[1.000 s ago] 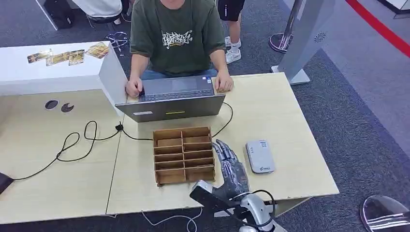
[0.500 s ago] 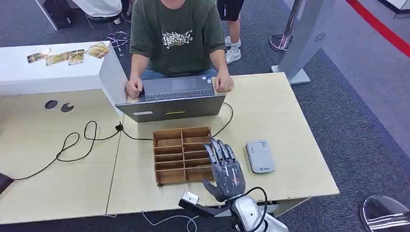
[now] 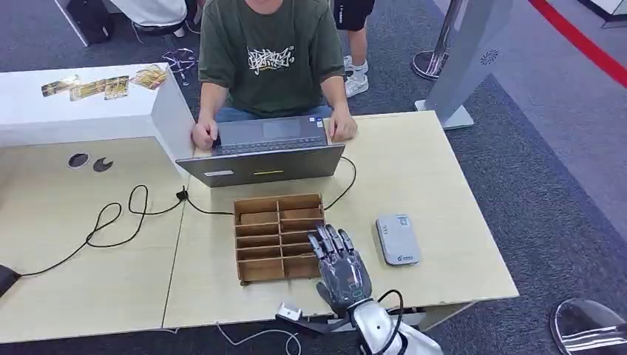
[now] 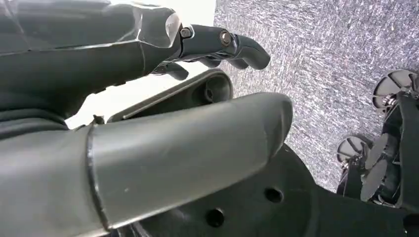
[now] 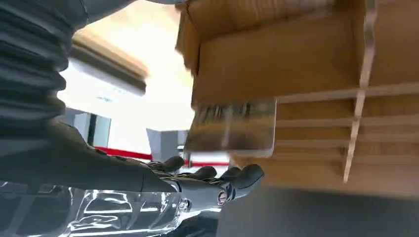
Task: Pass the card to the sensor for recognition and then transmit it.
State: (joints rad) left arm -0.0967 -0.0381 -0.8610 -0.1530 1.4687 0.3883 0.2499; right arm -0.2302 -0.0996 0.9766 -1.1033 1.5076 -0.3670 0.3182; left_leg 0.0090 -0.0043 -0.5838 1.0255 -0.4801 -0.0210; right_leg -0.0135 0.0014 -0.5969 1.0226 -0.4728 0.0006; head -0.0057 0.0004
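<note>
One hand, the right hand (image 3: 342,268), hovers with fingers extended and apart, holding nothing, at the wooden organizer (image 3: 281,237) on the desk (image 3: 436,185). A card (image 5: 232,127) protrudes from an organizer slot; the grey sensor (image 3: 398,239) lies just beside the hand. The left hand (image 4: 148,98) holds nothing, fingers loosely curved.

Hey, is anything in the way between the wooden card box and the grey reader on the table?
Yes, the right robot hand is between the wooden box and the grey reader. The right robot hand is over the box's right edge.

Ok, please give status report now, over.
Right robot hand open beside wooden organizer. Card sticks out of its slot. Card reader unobstructed. Left robot hand holds nothing.
</note>
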